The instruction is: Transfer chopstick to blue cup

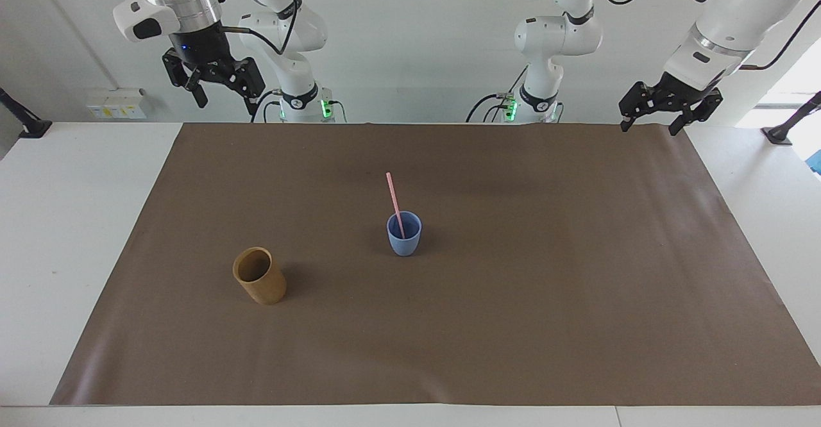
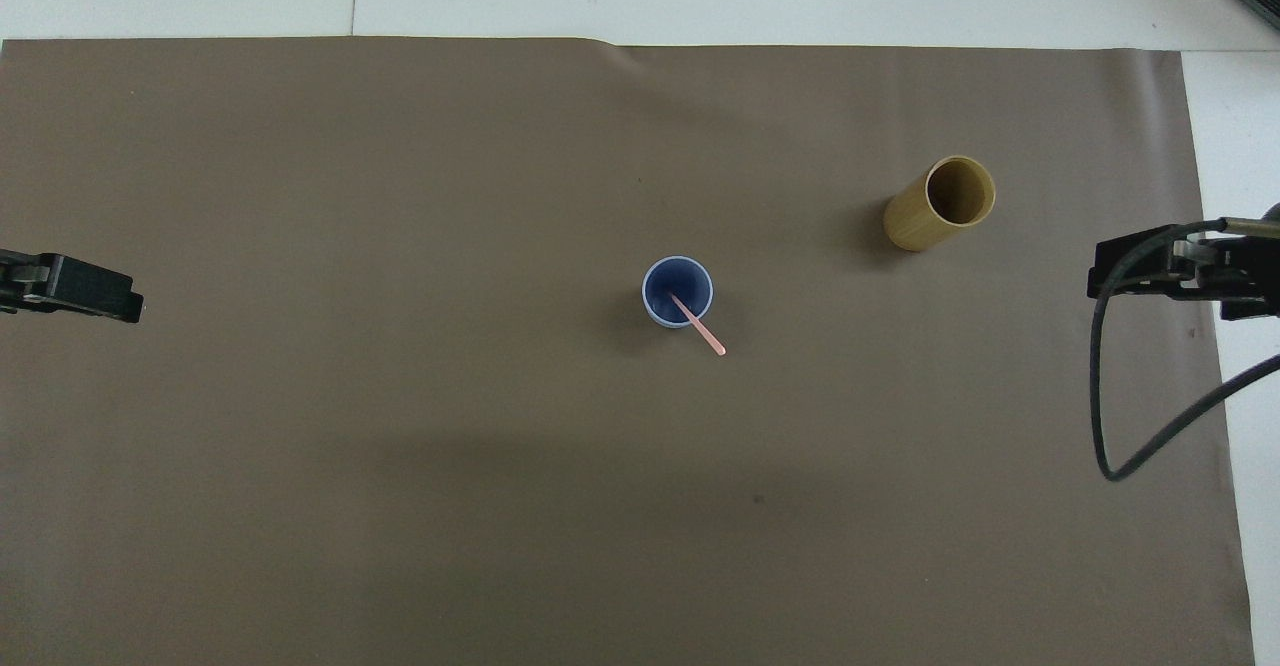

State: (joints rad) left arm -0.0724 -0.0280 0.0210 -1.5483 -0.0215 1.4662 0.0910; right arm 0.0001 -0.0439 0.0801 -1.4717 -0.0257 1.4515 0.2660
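Observation:
The pale-pink chopstick (image 1: 394, 199) stands in the light-blue cup (image 1: 404, 238) at the middle of the brown mat, leaning toward the robots with its upper half above the rim. The overhead view shows the cup (image 2: 677, 291) and the chopstick (image 2: 700, 326) too. My right gripper (image 1: 224, 97) is open and empty, raised high over the mat's edge at the right arm's end; it also shows in the overhead view (image 2: 1100, 281). My left gripper (image 1: 649, 127) is open and empty and waits over the mat's corner at the left arm's end, also in the overhead view (image 2: 130, 301).
A tan-brown cylindrical cup (image 1: 260, 276) stands upright and empty on the mat, farther from the robots than the blue cup and toward the right arm's end; it also shows in the overhead view (image 2: 938, 206). The brown mat (image 1: 513, 318) covers most of the white table.

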